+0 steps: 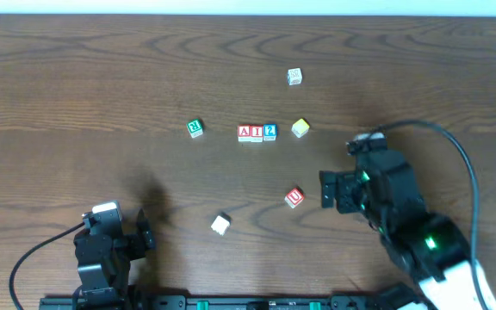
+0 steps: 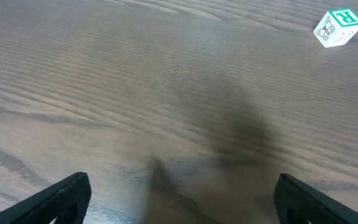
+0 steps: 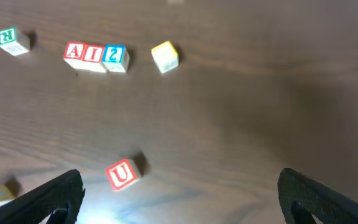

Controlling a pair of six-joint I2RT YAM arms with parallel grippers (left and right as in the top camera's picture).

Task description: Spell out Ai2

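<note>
A (image 1: 245, 132), I (image 1: 257, 132), 2 (image 1: 269, 132) touching in a row; spelling looks done. Jaws apart, empty: right gripper (image 1: 325, 190), left gripper (image 1: 147, 232). Next move, likely: retreat clear of U (image 1: 294, 198).

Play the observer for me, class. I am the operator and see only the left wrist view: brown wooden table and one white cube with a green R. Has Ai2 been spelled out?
Observer: Yes. Overhead, a red-lettered wooden A block, a red-lettered I block and a blue-lettered 2 block sit in one touching row.
Operator: Is anything next to that row?
Observer: A plain yellow cube lies just past the 2 block, apart from it.
Operator: Is the right gripper holding something?
Observer: No. The right gripper is open and empty, near a red U block.
</note>
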